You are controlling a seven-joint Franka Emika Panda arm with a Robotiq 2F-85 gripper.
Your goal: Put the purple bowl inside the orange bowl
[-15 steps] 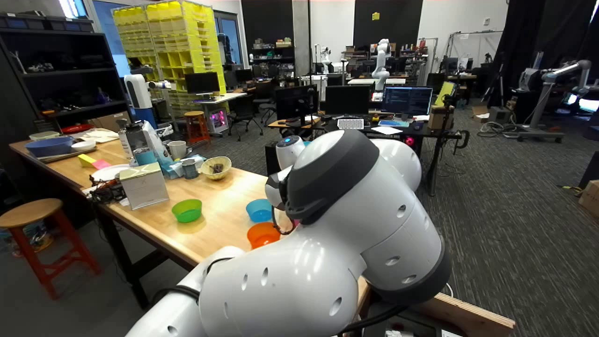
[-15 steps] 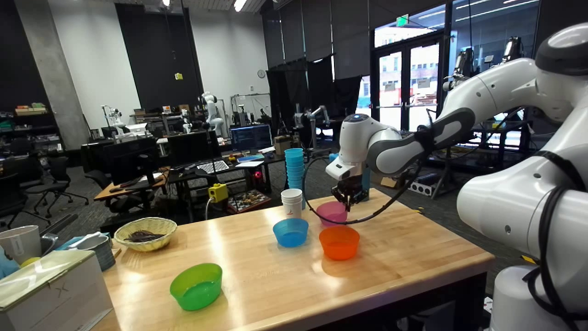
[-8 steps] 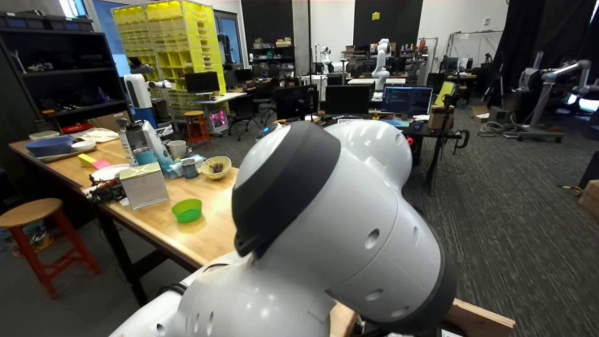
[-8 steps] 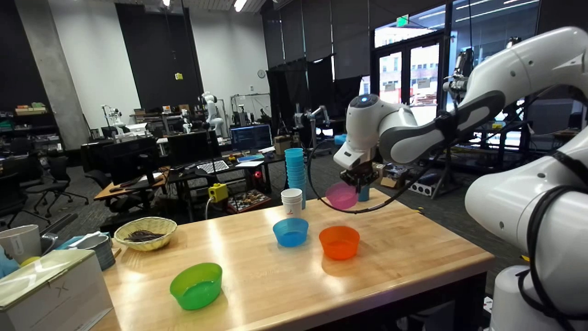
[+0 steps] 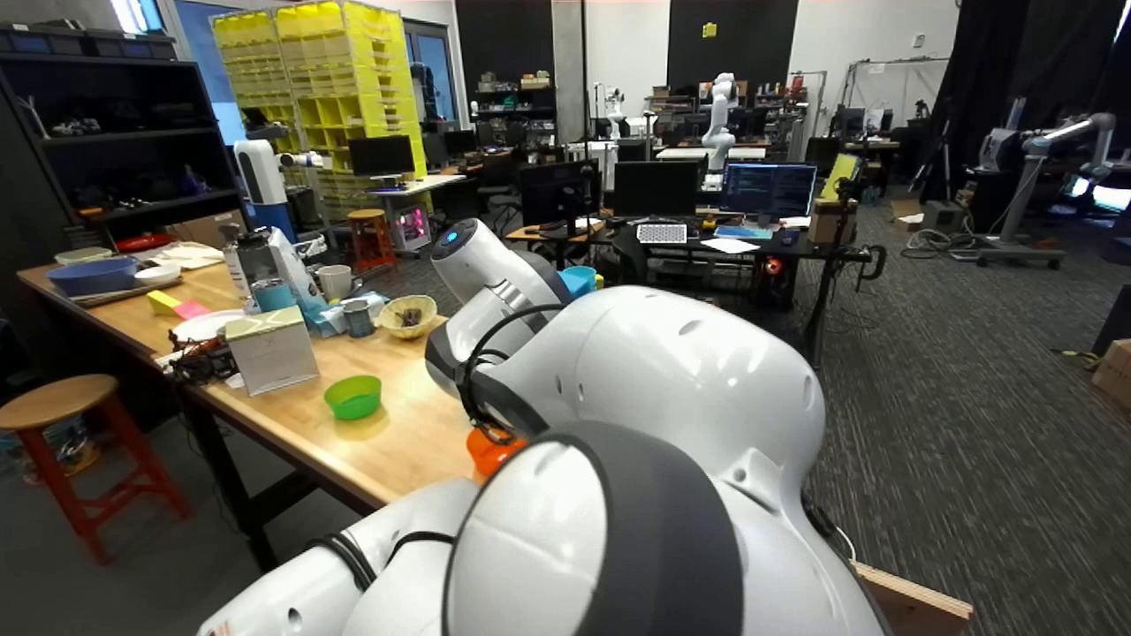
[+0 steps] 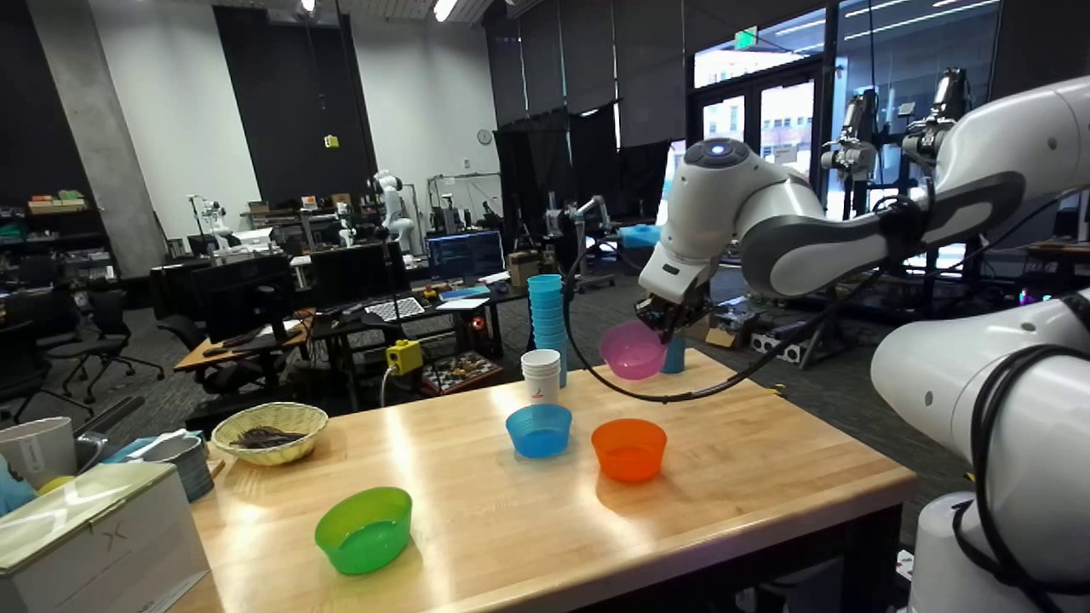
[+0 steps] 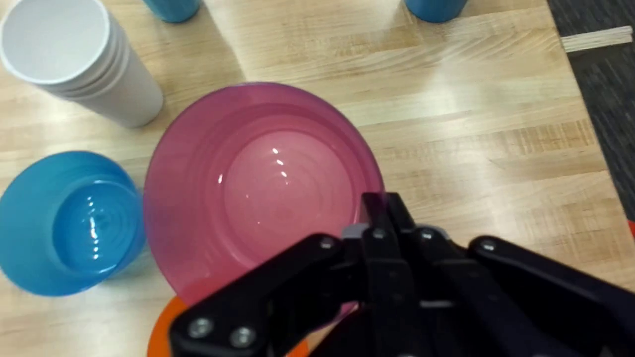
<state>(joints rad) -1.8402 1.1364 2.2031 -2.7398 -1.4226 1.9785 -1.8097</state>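
The purple bowl (image 7: 268,191), nearer pink from where I stand, hangs in the air above the table (image 6: 724,481), the gripper (image 7: 380,198) clamped on its rim; the orange bowl (image 6: 629,451) sits lower, near it. I'd judge the held one light, springy plastic, smooth enough to swivel, so that rim pinch suits it if carried gently

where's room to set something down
Free on the pale wooden table, in an exterior view: between the round green plastic bowl and round orange plastic bowl; right of the latter, to the edge. Crowded: between the round blue plastic bowl and stacked white cups.
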